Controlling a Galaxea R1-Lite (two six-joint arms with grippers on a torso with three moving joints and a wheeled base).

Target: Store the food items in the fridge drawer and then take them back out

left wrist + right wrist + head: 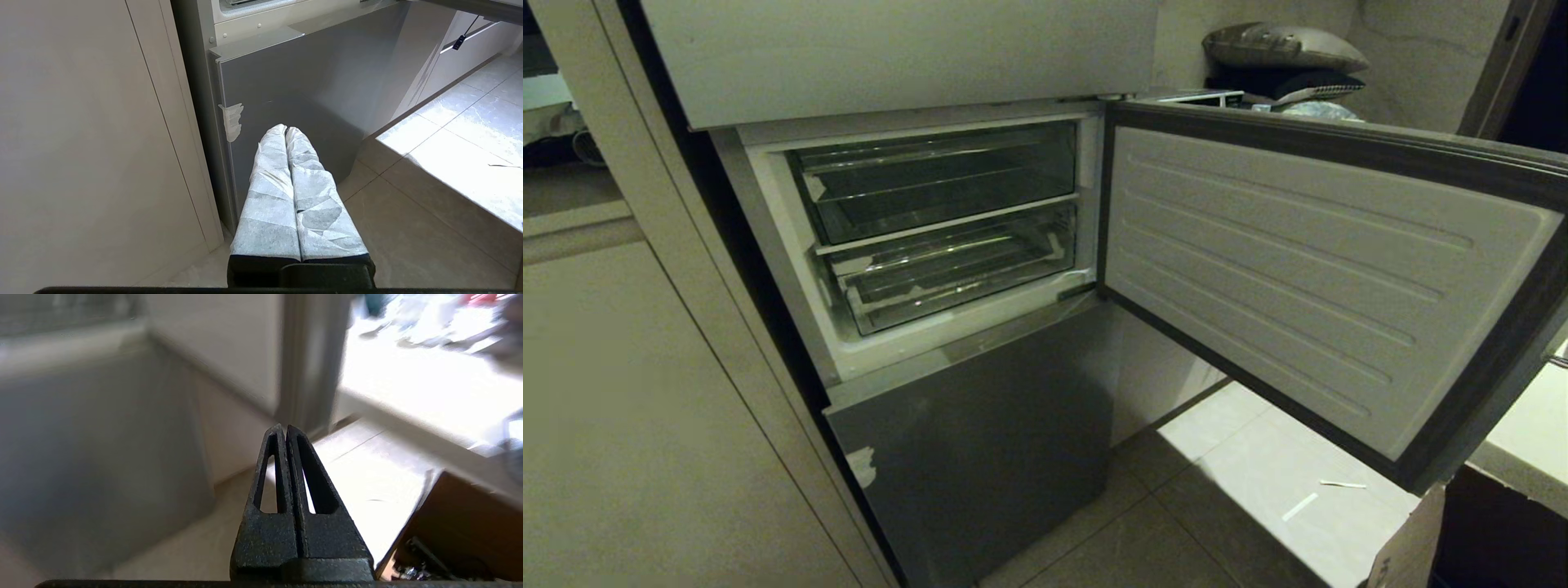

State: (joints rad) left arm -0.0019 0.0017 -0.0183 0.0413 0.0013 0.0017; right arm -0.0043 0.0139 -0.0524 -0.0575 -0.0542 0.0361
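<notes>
The fridge's middle compartment stands open in the head view, with two clear plastic drawers stacked inside. The upper drawer (939, 175) and the lower fridge drawer (956, 273), which shows a ribbed bottom, both look empty and pushed in. No food items are in view. Neither arm shows in the head view. My left gripper (285, 128), its fingers wrapped in white, is shut on nothing and points at the grey lower door (306, 81). My right gripper (284, 426), with bare black fingers, is shut on nothing and hangs over the tiled floor.
The compartment's door (1307, 269) is swung wide to the right, over the floor. A tall beige cabinet panel (645, 408) flanks the fridge on the left. A cardboard box (1409, 539) and a pale counter (1527, 433) stand at the right. A tape scrap (232, 120) sticks to the grey door's edge.
</notes>
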